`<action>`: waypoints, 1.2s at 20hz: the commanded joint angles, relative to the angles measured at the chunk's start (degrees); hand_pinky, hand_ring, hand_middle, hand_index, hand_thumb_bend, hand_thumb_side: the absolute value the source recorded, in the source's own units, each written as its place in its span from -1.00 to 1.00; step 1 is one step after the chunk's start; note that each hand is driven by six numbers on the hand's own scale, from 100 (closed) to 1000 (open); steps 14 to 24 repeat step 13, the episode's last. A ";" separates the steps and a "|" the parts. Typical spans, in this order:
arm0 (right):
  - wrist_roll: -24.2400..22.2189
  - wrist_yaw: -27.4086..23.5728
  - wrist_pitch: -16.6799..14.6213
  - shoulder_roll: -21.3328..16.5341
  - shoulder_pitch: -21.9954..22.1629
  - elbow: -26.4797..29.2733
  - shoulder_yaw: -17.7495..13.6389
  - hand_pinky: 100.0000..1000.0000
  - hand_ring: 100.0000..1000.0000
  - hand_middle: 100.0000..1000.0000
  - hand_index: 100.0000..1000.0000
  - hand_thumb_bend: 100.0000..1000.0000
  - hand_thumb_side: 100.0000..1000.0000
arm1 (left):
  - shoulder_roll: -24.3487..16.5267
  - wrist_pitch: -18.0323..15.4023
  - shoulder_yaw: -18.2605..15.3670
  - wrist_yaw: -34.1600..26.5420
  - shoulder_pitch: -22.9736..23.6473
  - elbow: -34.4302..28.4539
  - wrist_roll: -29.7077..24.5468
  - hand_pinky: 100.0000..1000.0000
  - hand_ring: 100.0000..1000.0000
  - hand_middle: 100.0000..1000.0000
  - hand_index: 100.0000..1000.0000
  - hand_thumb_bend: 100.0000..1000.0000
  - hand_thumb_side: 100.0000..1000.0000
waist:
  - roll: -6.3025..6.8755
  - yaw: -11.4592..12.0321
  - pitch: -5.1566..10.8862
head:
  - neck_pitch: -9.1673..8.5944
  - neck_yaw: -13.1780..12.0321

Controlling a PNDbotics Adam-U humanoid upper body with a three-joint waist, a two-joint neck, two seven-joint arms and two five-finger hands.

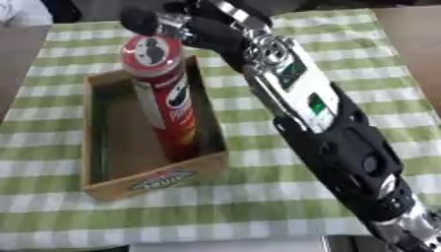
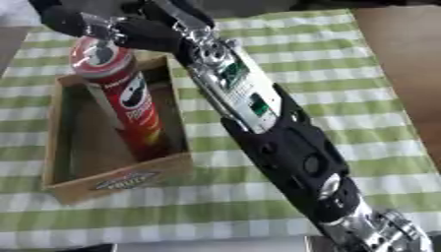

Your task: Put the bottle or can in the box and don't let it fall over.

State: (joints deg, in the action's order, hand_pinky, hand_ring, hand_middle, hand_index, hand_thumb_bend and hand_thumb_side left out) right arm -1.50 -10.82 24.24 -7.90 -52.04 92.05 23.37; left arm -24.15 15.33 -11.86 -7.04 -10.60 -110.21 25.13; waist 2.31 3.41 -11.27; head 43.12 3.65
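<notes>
A tall red crisps can (image 1: 171, 101) with a red lid stands upright inside the shallow wooden box (image 1: 153, 183), its base near the box's front right corner. My right hand (image 1: 205, 33) reaches in from the lower right and is moving, nearer to me than the can's top. Its black fingers (image 2: 60, 19) are spread open in front of the lid, with the thumb side on the right. The long black and silver forearm (image 1: 336, 133) crosses the table beside the box. The left hand shows in neither view.
A green and white checked cloth (image 1: 258, 216) covers the table under the box. Bare brown table (image 1: 413, 29) shows at the far right. The box's left half holds nothing.
</notes>
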 commanded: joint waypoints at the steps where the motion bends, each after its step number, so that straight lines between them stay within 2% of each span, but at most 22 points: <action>1: 0.60 -1.64 0.76 -3.14 -0.55 3.91 -1.50 1.00 1.00 1.00 1.00 1.00 -0.02 | -2.13 0.02 -0.44 0.47 -0.26 -1.07 -0.30 0.86 0.19 0.45 0.47 -0.36 -0.78 | 0.14 -0.26 1.65 | -0.03 -0.55; 6: 2.48 -4.36 2.19 -7.82 1.72 6.48 -3.51 1.00 1.00 1.00 0.98 1.00 -0.02 | -2.70 0.07 0.26 0.41 -0.58 -1.07 -0.95 0.86 0.18 0.45 0.46 -0.36 -0.78 | 0.16 -1.18 2.02 | 0.61 -1.29; 9: 2.98 -6.01 1.74 -10.70 3.39 8.37 -4.60 1.00 1.00 0.96 0.95 1.00 -0.02 | -2.77 0.06 0.71 0.08 -0.82 -1.02 -1.33 0.86 0.18 0.44 0.46 -0.38 -0.75 | 0.26 -1.49 2.15 | 0.90 -1.69; 13: 2.54 -5.48 1.09 -15.32 7.38 9.18 -6.34 1.00 1.00 0.94 0.94 1.00 -0.02 | -3.19 -0.01 1.14 -0.21 -0.84 -1.07 -1.84 0.86 0.18 0.44 0.47 -0.38 -0.76 | 0.29 -1.83 2.40 | 0.99 -2.31; 24: 2.54 -5.48 1.09 -15.32 7.38 9.18 -6.34 1.00 1.00 0.94 0.94 1.00 -0.02 | -3.19 -0.01 1.14 -0.21 -0.84 -1.07 -1.84 0.86 0.18 0.44 0.47 -0.38 -0.76 | 0.29 -1.83 2.40 | 0.99 -2.31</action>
